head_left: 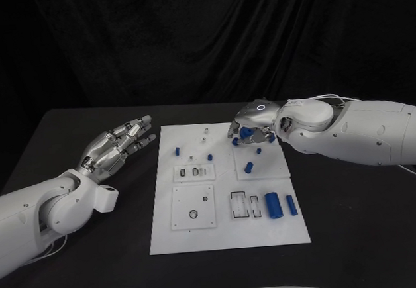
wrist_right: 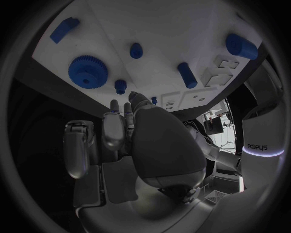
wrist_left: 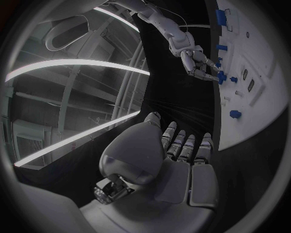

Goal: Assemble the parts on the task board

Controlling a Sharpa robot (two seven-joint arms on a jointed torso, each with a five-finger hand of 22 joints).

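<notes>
Over the far right corner of the white task board [head_left: 229, 229], the right hand [head_left: 250, 124] hangs with fingers curled down among small blue parts [head_left: 249, 139]; whether it pinches one I cannot tell. Left of the board, the left hand [head_left: 120, 145] hovers above the black tabletop [head_left: 368, 239], fingers straight, holding nothing. Blue cylinders [head_left: 290, 204] lie on the board's near right side.

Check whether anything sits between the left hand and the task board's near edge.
Nothing visible does. The left hand hovers open over bare black table just beside the task board, with no part or other object in the gap; the right hand works at the board's far edge.
</notes>
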